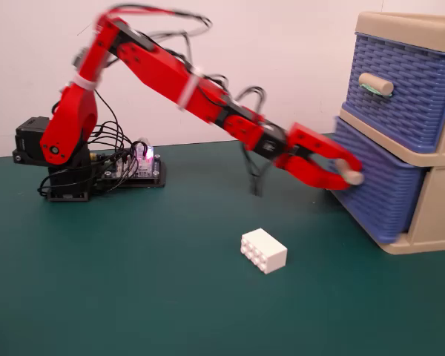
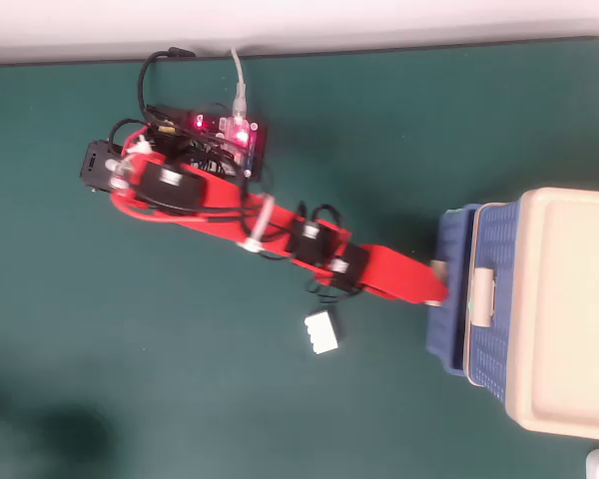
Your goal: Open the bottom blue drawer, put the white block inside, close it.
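The bottom blue drawer point(image 1: 386, 194) of the beige cabinet point(image 1: 439, 215) stands pulled out a little; in the overhead view its front point(image 2: 445, 321) juts past the upper drawer. My red gripper point(image 1: 346, 172) is closed around its beige handle point(image 1: 354, 176), jaws above and below it; the overhead view shows the gripper point(image 2: 435, 289) at the drawer front. The white block point(image 1: 263, 251) lies studs sideways on the green table, in front of the arm and left of the cabinet, apart from the gripper. It also shows in the overhead view point(image 2: 321, 331).
The upper blue drawer point(image 1: 408, 89) with its beige handle point(image 1: 376, 84) is shut. The arm's base point(image 1: 59, 167) and a lit circuit board point(image 1: 139, 165) with cables sit at the back left. The wall runs along the table's far edge point(image 2: 379, 50).
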{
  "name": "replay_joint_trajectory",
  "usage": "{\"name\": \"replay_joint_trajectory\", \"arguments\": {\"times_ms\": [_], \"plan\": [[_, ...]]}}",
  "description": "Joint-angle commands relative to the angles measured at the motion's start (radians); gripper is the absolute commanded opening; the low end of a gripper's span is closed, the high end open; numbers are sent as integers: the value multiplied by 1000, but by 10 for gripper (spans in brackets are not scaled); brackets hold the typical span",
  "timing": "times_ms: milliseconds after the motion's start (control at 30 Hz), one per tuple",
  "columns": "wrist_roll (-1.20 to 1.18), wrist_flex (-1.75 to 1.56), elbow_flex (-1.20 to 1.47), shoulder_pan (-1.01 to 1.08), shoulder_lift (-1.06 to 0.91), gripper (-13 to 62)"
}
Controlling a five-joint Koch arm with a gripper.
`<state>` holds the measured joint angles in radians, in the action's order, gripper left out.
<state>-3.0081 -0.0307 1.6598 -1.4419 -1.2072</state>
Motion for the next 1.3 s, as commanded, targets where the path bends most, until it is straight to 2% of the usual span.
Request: {"name": "replay_joint_trajectory", "arguments": {"times_ms": [0, 167, 200, 233, 300, 333, 367, 533, 633, 767, 933, 1067, 1267], "plan": [[-43, 15, 130, -17, -196, -82], [-43, 17, 485, 31, -495, -77], [-44, 18, 515, 35, -528, -54], [-43, 18, 523, 34, -545, 22], [-43, 26, 522, 35, -554, 260], [-41, 38, 522, 34, -560, 328], [-40, 60, 522, 32, -569, 346], [15, 443, 463, 89, -796, 344], [233, 859, 282, 106, -853, 341], [531, 1247, -12, 216, -615, 340], [701, 1373, -399, 287, -242, 340], [836, 1428, -601, 302, -104, 340], [859, 1437, -698, 330, 12, 340]]}}
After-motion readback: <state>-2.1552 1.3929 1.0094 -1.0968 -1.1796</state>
